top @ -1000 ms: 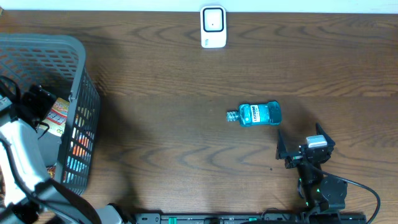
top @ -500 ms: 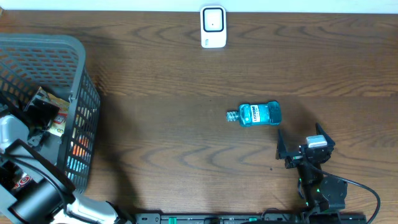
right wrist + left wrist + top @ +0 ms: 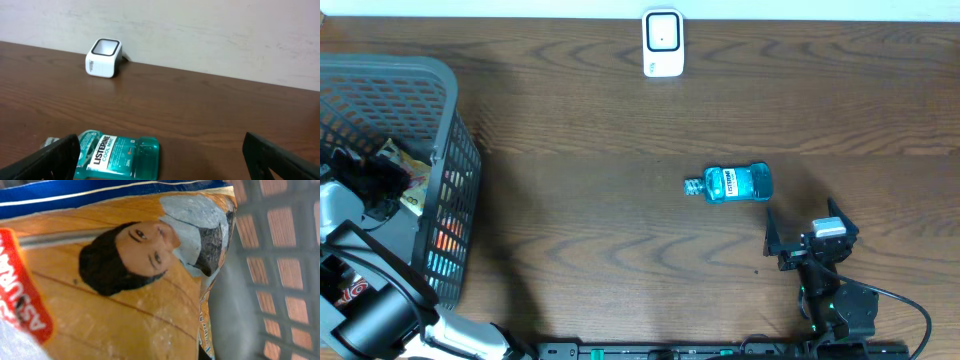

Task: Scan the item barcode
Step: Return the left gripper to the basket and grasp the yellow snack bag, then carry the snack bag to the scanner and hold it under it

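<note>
- We saw a packet [image 3: 125, 280] inside the basket [image 3: 450, 90], which stood at the bench's [image 3: 580, 230] left edge. The packet lay against the basket's right-hand mesh wall.
- In the left wrist view the packet filled nearly the whole frame. It had a tan face printed with a dark-haired person in a light blue top, a red band with white letters at the left, and a blue stripe along the top. The grey mesh showed at the right.
- The left claw [image 3: 382, 176] reached down into the basket at the packet. Its jaws were drawn together, but its fingers were out of the wrist view. We could not tell whether they pinched the packet or only met beside it.
- More coloured packs showed through the mesh lower in the basket, too small for us to read.
- A blue-green bottle [image 3: 738, 183] lay on its side on the bare bench, right of centre. Its cap pointed toward the left edge and its label faced up.
- The white scanner [image 3: 663, 43] stood at the middle of the far edge, well apart from both bottle and basket.
- The right claw [image 3: 804, 226] sat close to the near edge on the right side, near the bottle but not touching it. Its jaws were spread wide and gripped nothing, and in its own view the bottle lay ahead between the two fingers.
</note>
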